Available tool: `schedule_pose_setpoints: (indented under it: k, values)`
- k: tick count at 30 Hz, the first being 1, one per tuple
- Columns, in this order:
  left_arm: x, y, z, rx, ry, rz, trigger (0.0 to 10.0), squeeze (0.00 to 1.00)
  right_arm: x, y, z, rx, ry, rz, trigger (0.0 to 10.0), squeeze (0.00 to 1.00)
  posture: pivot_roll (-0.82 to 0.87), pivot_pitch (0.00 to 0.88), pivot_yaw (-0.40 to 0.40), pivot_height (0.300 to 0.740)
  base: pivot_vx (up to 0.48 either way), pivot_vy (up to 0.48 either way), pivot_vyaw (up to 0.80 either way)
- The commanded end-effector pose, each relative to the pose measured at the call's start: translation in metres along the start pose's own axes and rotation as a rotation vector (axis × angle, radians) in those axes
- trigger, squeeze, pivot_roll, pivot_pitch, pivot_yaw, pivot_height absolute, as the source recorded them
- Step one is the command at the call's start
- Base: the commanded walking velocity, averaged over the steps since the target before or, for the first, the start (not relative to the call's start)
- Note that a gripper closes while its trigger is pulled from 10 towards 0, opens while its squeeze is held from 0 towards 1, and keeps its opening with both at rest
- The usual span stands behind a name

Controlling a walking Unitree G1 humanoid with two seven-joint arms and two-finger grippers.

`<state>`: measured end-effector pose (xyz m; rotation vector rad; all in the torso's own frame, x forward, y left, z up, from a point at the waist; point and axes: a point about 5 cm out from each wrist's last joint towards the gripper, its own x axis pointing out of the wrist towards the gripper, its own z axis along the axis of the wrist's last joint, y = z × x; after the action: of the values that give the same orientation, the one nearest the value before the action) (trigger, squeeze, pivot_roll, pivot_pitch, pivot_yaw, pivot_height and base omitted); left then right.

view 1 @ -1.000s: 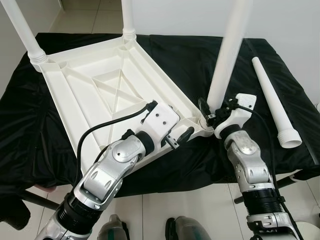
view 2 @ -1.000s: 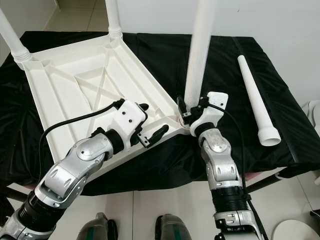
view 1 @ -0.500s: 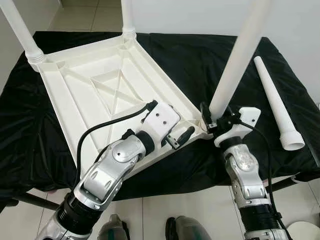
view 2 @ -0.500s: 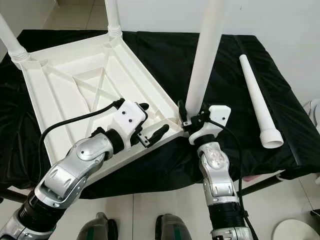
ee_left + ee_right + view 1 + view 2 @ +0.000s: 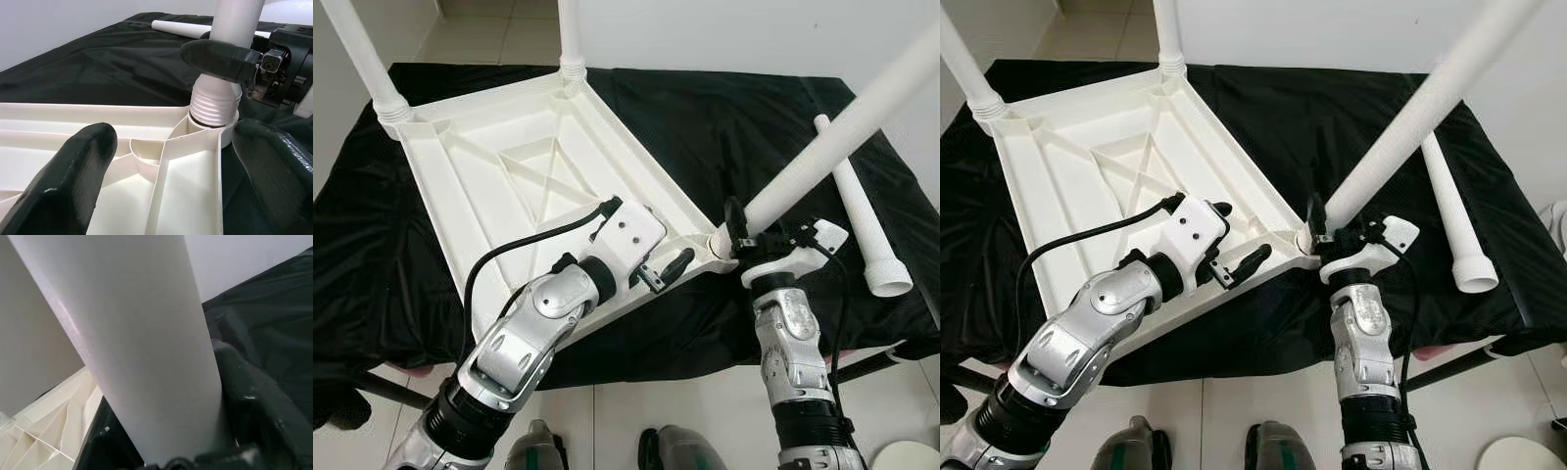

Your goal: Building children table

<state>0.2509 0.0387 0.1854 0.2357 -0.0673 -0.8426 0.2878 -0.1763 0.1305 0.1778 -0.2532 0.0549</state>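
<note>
A white plastic tabletop [image 5: 489,186] lies upside down on the black cloth. Two white legs [image 5: 357,54] [image 5: 571,34] stand screwed into its far corners. My right gripper [image 5: 741,227] is shut on a third leg [image 5: 822,152] just above its threaded end [image 5: 213,103], which sits in the near right corner socket. This leg leans strongly to the right. My left gripper [image 5: 1239,237] is open, its fingers [image 5: 73,171] straddling the tabletop's near rim beside that socket. A fourth leg [image 5: 857,211] lies loose on the cloth at the right.
The black cloth [image 5: 705,117] covers a low work surface whose near edge runs just under my arms. Tiled floor [image 5: 597,421] and my feet lie below. A white wall rises behind. A white round object [image 5: 913,456] sits on the floor at the lower right.
The leg in my right gripper has tipped from nearly upright to leaning far right, and the right wrist has turned with it. My left gripper has stayed put.
</note>
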Motion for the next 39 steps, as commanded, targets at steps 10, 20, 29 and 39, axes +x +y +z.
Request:
schedule_pose_setpoints:
  k: [10, 20, 29, 39]
  values:
    - [-0.002, -0.003, 0.005, 0.0, -0.016, -0.048, 10.0, 0.0, -0.022, -0.026, -0.041, 0.125, 0.188, -0.174, 10.0, 0.0, -0.08, 0.071, 0.002, 0.74, 0.0, 0.0, 0.0]
    - [-0.001, -0.003, 0.005, 0.001, -0.016, -0.051, 10.0, 0.0, -0.015, -0.031, -0.046, 0.159, 0.254, -0.217, 10.0, 0.0, -0.08, 0.072, 0.003, 0.74, 0.0, 0.0, 0.0]
    - [-0.001, -0.004, 0.006, -0.002, -0.017, -0.048, 10.0, 0.0, -0.004, -0.002, -0.036, -0.198, 0.224, 0.017, 10.0, 0.0, -0.08, 0.072, -0.002, 0.74, 0.0, 0.0, 0.0]
    - [-0.001, -0.005, 0.006, -0.007, -0.018, -0.047, 10.0, 0.0, -0.006, 0.006, -0.037, -0.274, 0.234, 0.09, 10.0, 0.0, -0.08, 0.076, -0.004, 0.74, 0.0, 0.0, 0.0]
